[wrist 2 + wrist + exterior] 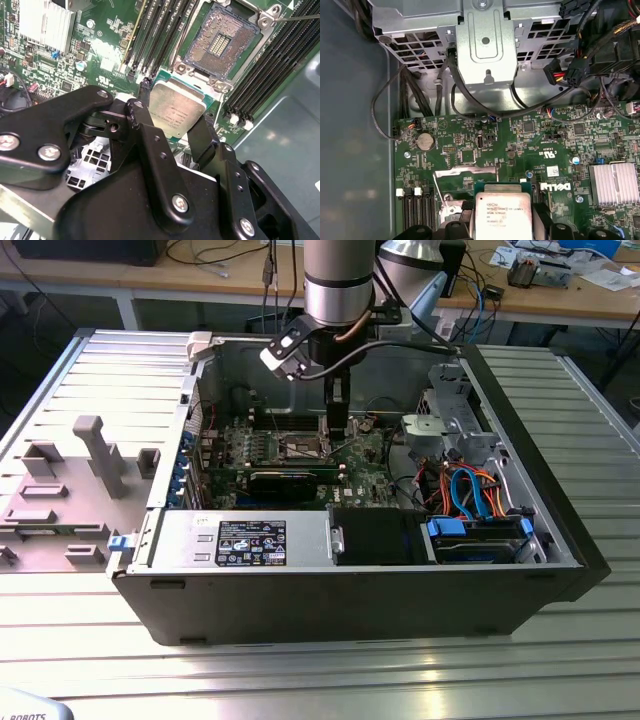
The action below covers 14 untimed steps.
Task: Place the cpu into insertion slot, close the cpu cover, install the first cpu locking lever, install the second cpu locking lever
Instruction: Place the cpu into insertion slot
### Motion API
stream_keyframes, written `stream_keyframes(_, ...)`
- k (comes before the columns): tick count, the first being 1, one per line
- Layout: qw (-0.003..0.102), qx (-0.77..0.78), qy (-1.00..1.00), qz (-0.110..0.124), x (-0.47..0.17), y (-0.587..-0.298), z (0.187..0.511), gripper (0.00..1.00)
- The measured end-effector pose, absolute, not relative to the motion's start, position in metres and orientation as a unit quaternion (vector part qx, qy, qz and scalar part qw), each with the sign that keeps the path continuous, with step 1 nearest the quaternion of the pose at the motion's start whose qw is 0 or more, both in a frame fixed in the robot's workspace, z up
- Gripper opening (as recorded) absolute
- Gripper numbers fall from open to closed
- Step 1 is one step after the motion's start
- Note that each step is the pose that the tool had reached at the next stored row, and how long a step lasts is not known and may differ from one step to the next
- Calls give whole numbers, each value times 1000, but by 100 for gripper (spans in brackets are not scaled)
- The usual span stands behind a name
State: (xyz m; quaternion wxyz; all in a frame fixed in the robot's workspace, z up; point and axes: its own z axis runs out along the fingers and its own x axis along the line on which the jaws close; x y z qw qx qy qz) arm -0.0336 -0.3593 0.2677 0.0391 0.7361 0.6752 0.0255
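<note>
So here's where we're at: the gripper [174,122] is clamped on the cpu [177,107]. One black finger sits on each of two opposite edges, and the silvery lid faces the camera in both wrist views [502,215]. The chip hangs over the green circuit board [520,145] inside the open case [300,590], clear of everything. It's not touching the board and it's not seated in anything.

The bit that matters is the insertion slot [222,42]. It's wide open, contact field bare, nothing in it. In the second wrist view it lies just beyond the cpu's far edge, out past the fingertips, near but clearly apart. In the exterior view the gripper [338,428] comes down just to the exterior view's right of the slot [303,447]. So we reckon the chip is offset sideways from the slot, not over it.

The cpu's edges look roughly parallel to the slot's rim, though we can't swear to it. The slot sits between the rows of memory slots [165,30].

What we take for the cpu cover [465,174] looks swung up off the slot. A thin rod, probably a locking lever [300,17], sticks out unlatched beside it. By our reading, none of the four steps is done yet.
</note>
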Motion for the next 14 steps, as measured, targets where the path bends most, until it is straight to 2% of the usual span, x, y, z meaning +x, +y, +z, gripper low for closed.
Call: stream_keyframes(14,40,751,658,25,-34,-359,267,54)
